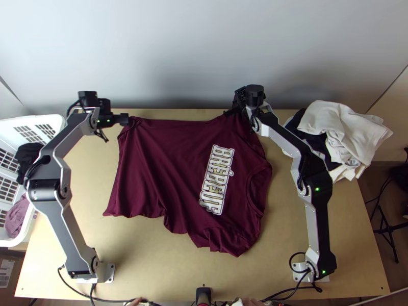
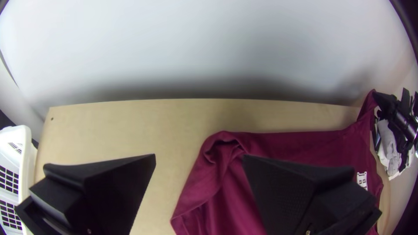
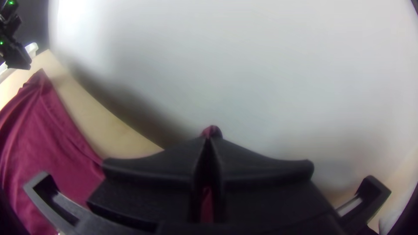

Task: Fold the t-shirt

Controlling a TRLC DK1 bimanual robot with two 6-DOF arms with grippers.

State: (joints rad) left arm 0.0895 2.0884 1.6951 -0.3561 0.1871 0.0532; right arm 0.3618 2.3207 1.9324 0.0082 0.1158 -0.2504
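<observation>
So the left arm runs from its base at the lower left of the top view up along the left side, bends outward midway, then angles back in so the left gripper (image 1: 124, 119) points right, at the shirt's upper left corner. Its jaws are wide apart with nothing pinched between them; I can't tell if they touch the cloth.

The right arm comes up from the lower right, kinks partway and leans inward, which puts the right gripper (image 1: 233, 110) at upper centre. That one's clamped on a bit of maroon fabric, and the left wrist view shows that bit lifted off the table into a peak.

The t-shirt (image 1: 153, 168) is mostly spread across the middle of the table (image 1: 168, 273), turned sideways: neck opening toward the right, lettering running up and down, lower edge kinda wavy and rumpled.

As for the setup, it's a light wooden top with a plain pale wall (image 1: 204, 46) behind it. A white basket (image 1: 56, 121) sits at the left edge with dark and mauve cloth in it, and there's a messy pile of white and black cloths (image 1: 326, 122) at the upper right. Black cables (image 1: 76, 290) trail along the near edge.
</observation>
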